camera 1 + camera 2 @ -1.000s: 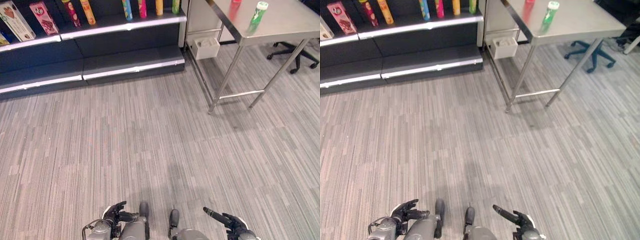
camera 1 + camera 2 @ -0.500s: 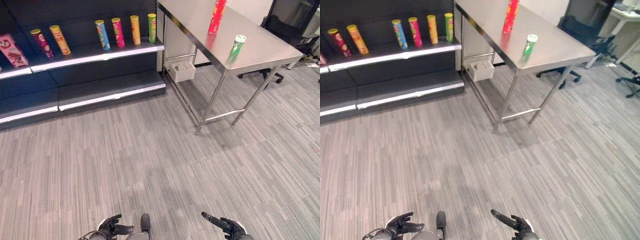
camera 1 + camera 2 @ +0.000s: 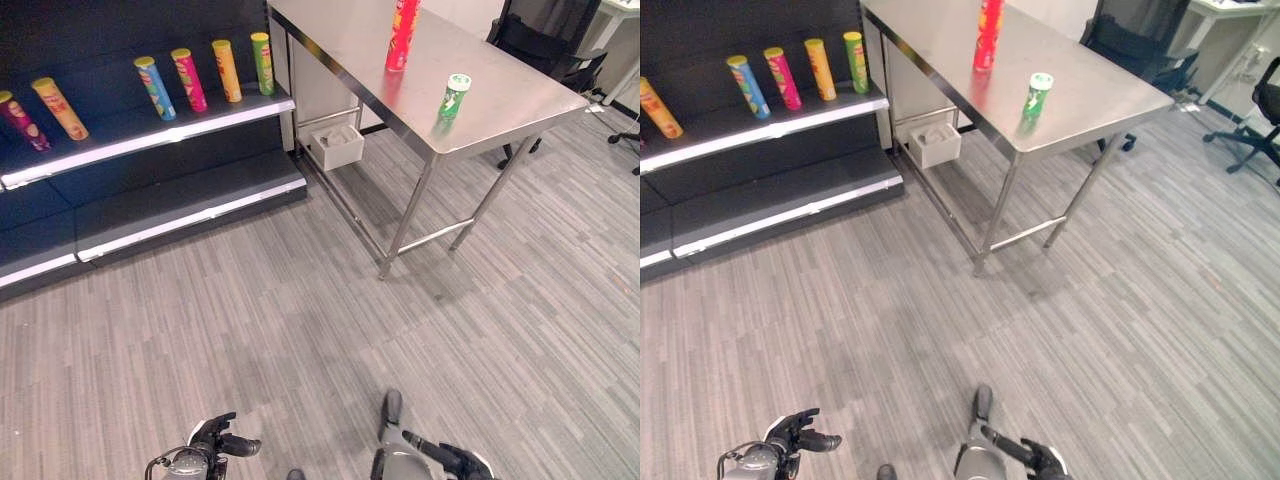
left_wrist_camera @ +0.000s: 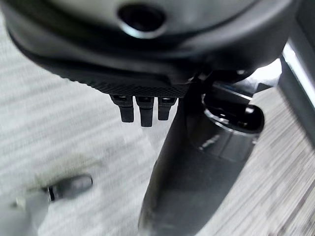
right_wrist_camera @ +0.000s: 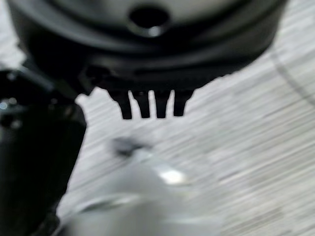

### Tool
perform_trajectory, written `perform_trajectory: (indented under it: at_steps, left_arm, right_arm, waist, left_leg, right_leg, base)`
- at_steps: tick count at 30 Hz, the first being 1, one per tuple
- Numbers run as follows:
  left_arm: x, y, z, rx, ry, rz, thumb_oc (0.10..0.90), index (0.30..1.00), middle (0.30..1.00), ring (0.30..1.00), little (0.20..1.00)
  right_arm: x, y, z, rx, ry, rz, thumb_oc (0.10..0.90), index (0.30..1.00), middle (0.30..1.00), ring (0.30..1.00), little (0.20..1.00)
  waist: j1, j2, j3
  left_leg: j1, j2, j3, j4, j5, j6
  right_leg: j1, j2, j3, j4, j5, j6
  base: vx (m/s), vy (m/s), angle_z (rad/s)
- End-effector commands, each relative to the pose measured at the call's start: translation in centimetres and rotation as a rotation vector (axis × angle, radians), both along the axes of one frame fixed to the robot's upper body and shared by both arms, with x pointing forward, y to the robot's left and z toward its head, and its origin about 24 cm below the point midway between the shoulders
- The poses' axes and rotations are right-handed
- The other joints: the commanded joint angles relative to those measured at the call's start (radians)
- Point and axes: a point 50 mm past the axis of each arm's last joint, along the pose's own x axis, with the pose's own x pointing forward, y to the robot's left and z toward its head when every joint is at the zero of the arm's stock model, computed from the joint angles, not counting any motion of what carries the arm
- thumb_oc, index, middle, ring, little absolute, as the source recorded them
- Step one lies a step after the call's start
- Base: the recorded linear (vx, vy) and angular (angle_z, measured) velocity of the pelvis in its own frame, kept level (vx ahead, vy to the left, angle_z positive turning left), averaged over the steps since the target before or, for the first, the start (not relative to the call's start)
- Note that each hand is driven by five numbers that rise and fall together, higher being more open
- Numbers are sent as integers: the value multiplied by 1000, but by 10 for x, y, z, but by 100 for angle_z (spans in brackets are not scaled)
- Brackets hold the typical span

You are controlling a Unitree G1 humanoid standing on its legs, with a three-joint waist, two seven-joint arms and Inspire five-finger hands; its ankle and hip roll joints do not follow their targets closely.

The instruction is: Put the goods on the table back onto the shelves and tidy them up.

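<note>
On the steel table (image 3: 505, 98) at the upper right stand a tall red can (image 3: 403, 35) and, nearer the front edge, a shorter green can (image 3: 455, 97). The dark shelf (image 3: 150, 140) at the upper left carries several upright cans, among them a blue one (image 3: 153, 88) and a green one (image 3: 262, 63). Far from both, at the bottom edge over the floor, my left hand (image 3: 215, 445) hangs open with relaxed fingers and holds nothing. My right hand (image 3: 440, 458) is also open and empty, its fingers straight.
A white box (image 3: 335, 146) sits on the floor under the table beside the shelf. Office chairs stand behind the table (image 3: 540, 50) and at the far right (image 3: 1265, 110). Grey striped carpet (image 3: 300, 320) stretches between me and the shelf and table.
The camera has swung up and to the right, so the table and both its cans show more fully and the shelf has slid left. Both hands stay open and low in the picture.
</note>
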Motion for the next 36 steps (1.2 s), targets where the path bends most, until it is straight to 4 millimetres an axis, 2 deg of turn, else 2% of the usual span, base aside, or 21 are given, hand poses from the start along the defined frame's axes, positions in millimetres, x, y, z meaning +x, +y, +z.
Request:
perform_trajectory:
  at_steps: [1,4,5,6,7,8,10,11,12,14,15,16,17,19,23,27,30,31,34,35,36]
  left_arm:
    - [20,-1,9,26,-82,-80,800,900,900,900,900]
    - [18,-7,7,-4,-83,-49,800,900,900,900,900]
    - [18,-7,7,-5,-83,-49,800,900,900,900,900]
    - [19,-12,7,-34,-99,-19,800,900,900,900,900]
    - [19,-13,7,-34,-99,-19,800,900,900,900,900]
    - [19,-15,6,-41,-101,-23,800,900,900,900,900]
    - [21,-19,8,-62,-120,-27,800,900,900,900,900]
    - [24,-20,10,-67,-134,-31,800,900,900,900,900]
    - [26,-20,11,-66,-139,-34,800,900,900,900,900]
    - [29,-23,12,-69,-146,-47,800,900,900,900,900]
    - [29,-23,12,-69,-146,-47,800,900,900,900,900]
    - [29,-26,12,-72,-151,-67,800,900,900,900,900]
    - [28,-27,12,-72,-150,-78,800,900,900,900,900]
    - [29,-26,13,-70,-154,-76,800,900,900,900,900]
    - [21,-24,8,-59,-122,-73,800,900,900,900,900]
    - [5,-13,1,-23,-51,-50,800,900,900,900,900]
    - [3,-6,2,-11,-37,-38,800,900,900,900,900]
    - [6,-2,3,7,-38,-47,800,900,900,900,900]
    - [7,2,4,22,-32,-56,800,900,900,900,900]
    - [6,4,4,27,-29,-56,800,900,900,900,900]
    - [11,4,6,27,-46,-57,800,900,900,900,900]
  right_arm:
    - [32,-22,18,-84,-106,56,800,900,900,900,900]
    - [32,-27,20,-100,-105,73,800,900,900,900,900]
    - [32,-27,20,-100,-105,73,800,900,900,900,900]
    - [38,-31,24,-113,-127,79,800,900,900,900,900]
    - [38,-31,24,-113,-127,79,800,900,900,900,900]
    - [41,-34,26,-120,-141,77,800,900,900,900,900]
    - [47,-41,34,-131,-187,56,800,900,900,900,900]
    - [53,-44,39,-138,-219,45,800,900,900,900,900]
    - [53,-47,40,-146,-213,39,800,900,900,900,900]
    - [51,-48,39,-143,-206,31,800,900,900,900,900]
    - [51,-48,39,-143,-206,31,800,900,900,900,900]
    - [50,-50,39,-143,-205,23,800,900,900,900,900]
    - [48,-50,38,-149,-200,29,800,900,900,900,900]
    - [46,-49,36,-151,-188,31,800,900,900,900,900]
    - [41,-43,31,-141,-162,39,800,900,900,900,900]
    - [42,-33,27,-118,-149,56,800,900,900,900,900]
    - [48,-31,28,-106,-164,57,800,900,900,900,900]
    - [56,-31,32,-108,-188,63,800,900,900,900,900]
    - [58,-28,32,-103,-197,62,800,900,900,900,900]
    - [57,-28,31,-101,-193,58,800,900,900,900,900]
    - [52,-31,30,-106,-175,46,800,900,900,900,900]
  waist:
    - [9,17,-3]
    - [3,33,-9]
    - [1,34,-9]
    - [4,42,-6]
    - [2,43,-7]
    - [4,44,-7]
    - [20,40,20]
    - [23,28,42]
    - [30,26,57]
    - [40,32,61]
    - [38,29,58]
    - [46,35,50]
    - [62,51,46]
    - [82,74,49]
    - [79,74,23]
    - [91,52,-14]
    - [100,55,-5]
    - [77,57,33]
    - [71,64,47]
    - [69,64,42]
    - [65,59,33]
  left_leg:
    - [-9,26,-56,4,-3,-45]
    - [0,82,-81,27,-2,-63]
    - [-1,84,-83,28,-4,-63]
    - [-45,109,-97,124,6,-83]
    - [-50,110,-100,130,3,-84]
    - [-74,121,-103,192,28,-100]
    - [-180,138,-117,435,124,-126]
    - [-262,153,-116,576,200,-123]
    - [-312,165,-93,624,206,-112]
    - [-365,135,-83,554,150,-93]
    - [-367,131,-83,549,155,-92]
    - [-372,110,-61,400,115,-79]
    - [-386,86,-96,235,163,-83]
    - [-414,77,-144,100,272,-103]
    - [-337,73,-133,38,265,-97]
    - [-267,54,-71,29,199,-60]
    - [-236,40,-39,35,160,-25]
    - [-213,33,-22,32,153,0]
    - [-204,37,-14,29,147,9]
    - [-192,38,-12,24,138,6]
    - [-185,37,-17,18,129,-6]
  right_leg:
    - [111,19,-13,-12,141,13]
    - [133,49,-13,17,126,-11]
    - [133,50,-14,17,125,-12]
    - [150,63,-25,27,96,-34]
    - [149,63,-28,27,95,-34]
    - [170,77,-35,21,78,-50]
    - [250,110,-51,-7,28,-95]
    - [278,123,-53,-12,-2,-124]
    - [298,129,-54,-12,-29,-138]
    - [317,134,-47,-12,-47,-133]
    - [313,130,-48,-12,-47,-132]
    - [319,126,-42,-12,-56,-117]
    - [330,142,-32,-12,-66,-112]
    - [370,172,-17,-12,-92,-115]
    - [390,173,-1,-12,-97,-114]
    - [404,127,19,10,-92,-79]
    - [312,81,51,229,-93,-44]
    - [214,58,79,400,-14,-12]
    - [155,46,87,496,-18,-21]
    - [151,31,77,481,-23,-26]
    - [165,12,47,365,-41,-34]
  base:
    - [314,-234,15]
    - [219,-219,45]
    - [292,-385,47]
    - [116,-181,23]
    - [200,-299,23]
    - [186,-276,16]
    - [214,-419,16]
    - [179,-437,19]
    - [172,-347,15]
    - [153,-122,10]
    - [188,-9,15]
    - [228,51,-21]
    - [285,63,-30]
    - [303,77,-40]
    - [181,123,-35]
    - [119,210,-12]
    - [3,247,-43]
    - [-76,205,-67]
    - [-42,121,-34]
    - [129,6,28]
    - [126,-30,25]
